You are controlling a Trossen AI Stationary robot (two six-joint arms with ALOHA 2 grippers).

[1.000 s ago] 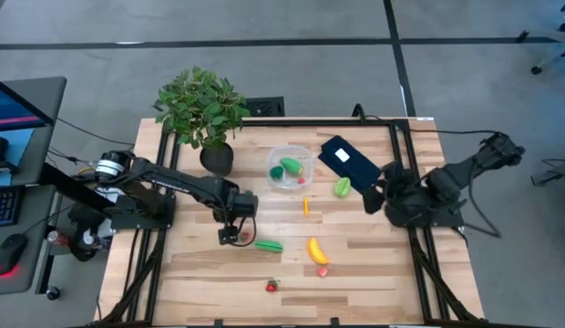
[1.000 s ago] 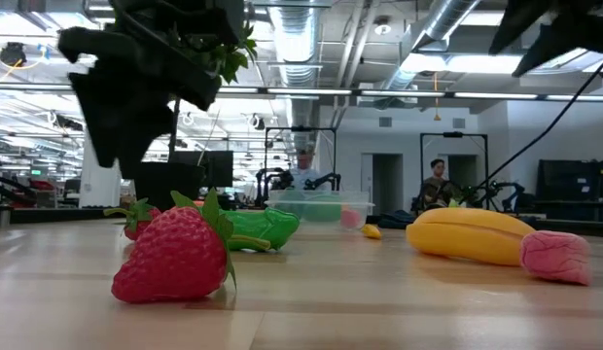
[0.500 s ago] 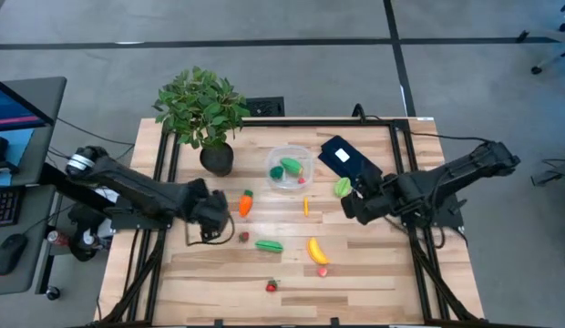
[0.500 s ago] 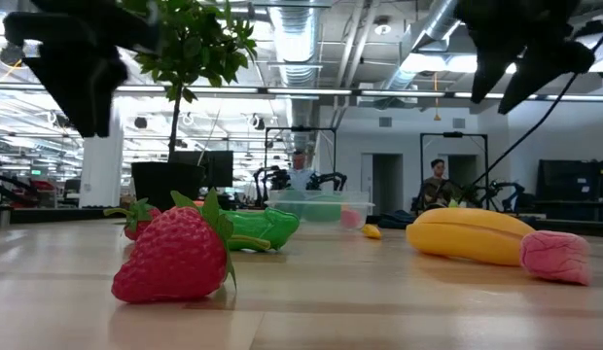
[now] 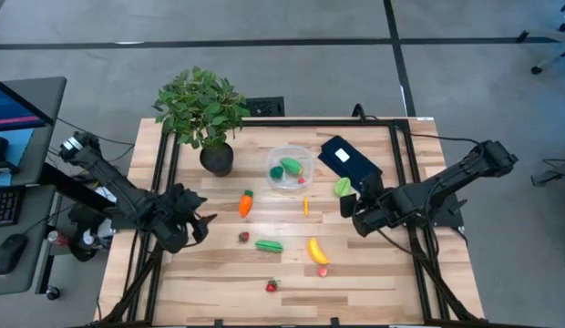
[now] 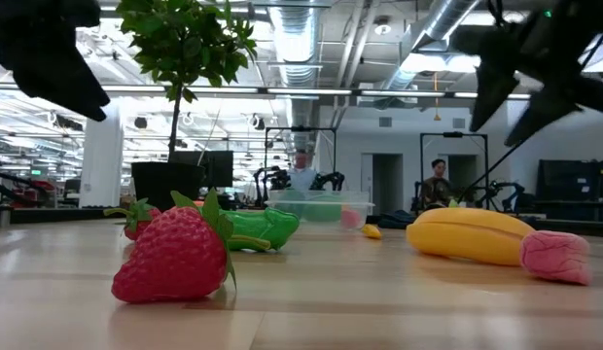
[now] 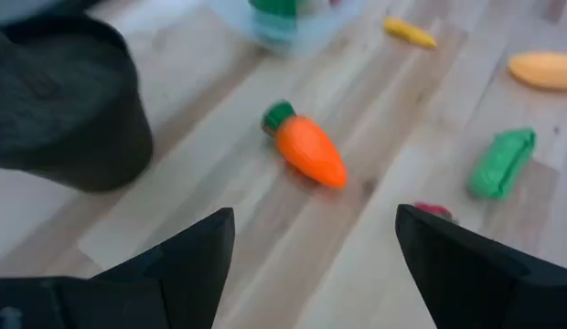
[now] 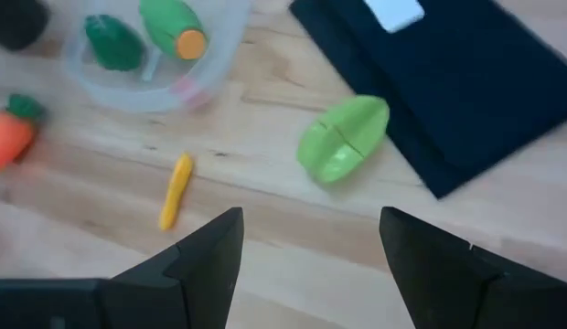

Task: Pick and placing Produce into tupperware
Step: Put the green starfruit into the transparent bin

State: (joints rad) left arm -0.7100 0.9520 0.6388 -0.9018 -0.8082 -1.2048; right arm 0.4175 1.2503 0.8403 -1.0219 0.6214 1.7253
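A: Which step is in hand, starting from the near edge of the table?

B: Nearest the front lies a red strawberry point(image 5: 272, 286), then a yellow banana point(image 5: 315, 249) with a pink piece point(image 5: 323, 271) at its end, a long green piece point(image 5: 269, 245) and a second small strawberry point(image 5: 244, 237). All lie free on the wooden table point(image 5: 374, 273). Nothing is held, so I judge this as a moment between two picks.

A: And the grippers?

B: The left gripper point(image 5: 199, 226) is at the table's left edge, fingers spread wide and empty. In its wrist view the orange carrot point(image 7: 307, 154) lies ahead, between the two fingers but well apart from them. The right gripper point(image 5: 355, 202) hangs over the right part of the table, also wide and empty. In its wrist view the light green piece point(image 8: 343, 139) lies just ahead, touching the edge of the flat black rectangle point(image 8: 457, 82), with a small yellow piece point(image 8: 176, 190) off to the side.

A: What does the next move call for?

B: I think the right arm should lower over the light green piece, so that one finger does not land on the black rectangle. The carrot is the natural choice for the left arm.

A: And the container, further back?

B: The clear tupperware point(image 5: 273, 178) stands behind the carrot, beside the potted plant point(image 5: 203, 109). It already holds two green pieces, one with an orange end, and something small and red or pink at the rim. Most of the produce is not yet inside.
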